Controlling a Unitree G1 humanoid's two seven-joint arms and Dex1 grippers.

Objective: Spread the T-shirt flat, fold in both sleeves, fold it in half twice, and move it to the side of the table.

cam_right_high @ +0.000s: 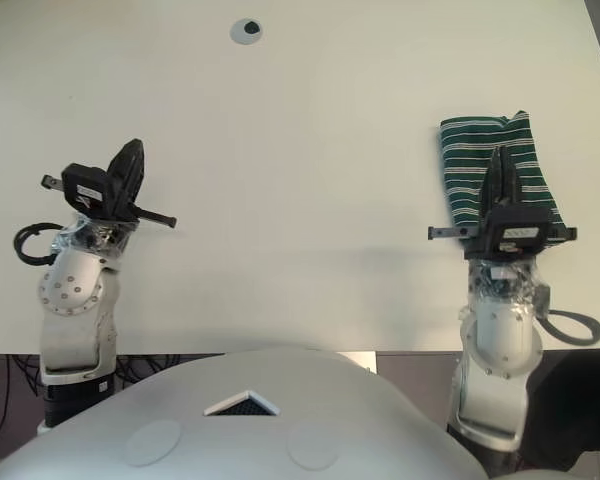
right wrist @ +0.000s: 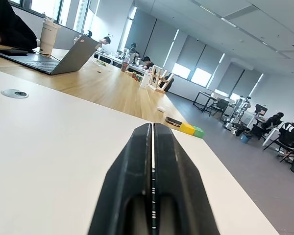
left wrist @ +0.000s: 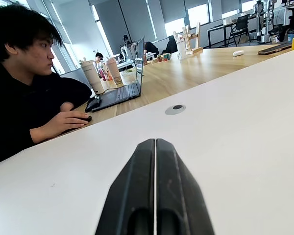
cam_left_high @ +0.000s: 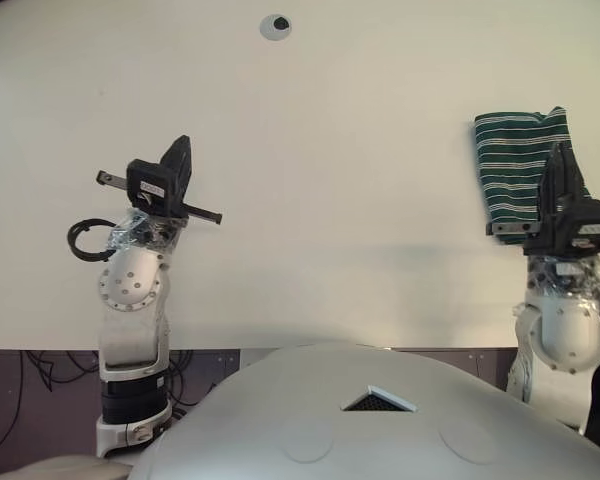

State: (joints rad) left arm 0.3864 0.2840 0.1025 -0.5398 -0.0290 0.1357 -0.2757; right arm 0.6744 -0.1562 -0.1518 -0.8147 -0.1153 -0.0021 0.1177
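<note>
Off-white and matte, the broad smooth table [cam_left_high: 330, 150] runs from the near edge to the far side. Nearest, on the robot's left, the left tool [cam_left_high: 183, 145] hangs above the bare table surface, tilted forward. Its two black, tapered plastic fingers [left wrist: 137, 186] are pressed flat against each other with only a hairline seam between them, and they grip nothing.

On the robot's right, at about the same depth, is the right tool [cam_right_high: 500, 152]. Its two glossy black wedge-shaped fingers [right wrist: 132, 181] are likewise closed tight, with no cloth caught in the seam. In the head views it overlaps the near part of the dark green T-shirt with thin white stripes [cam_right_high: 462, 165]; whether it touches the fabric I cannot tell.

The T-shirt lies folded into a compact, roughly rectangular soft packet near the table's right edge, its far edge slightly rumpled.

Farther off, near the middle of the far side, a small round grey cable grommet with a dark centre [cam_left_high: 275, 27] sits flush in the table. Beyond it, a long table of light wood [right wrist: 112, 93] with visible grain carries an open grey laptop [right wrist: 71, 58].
</note>
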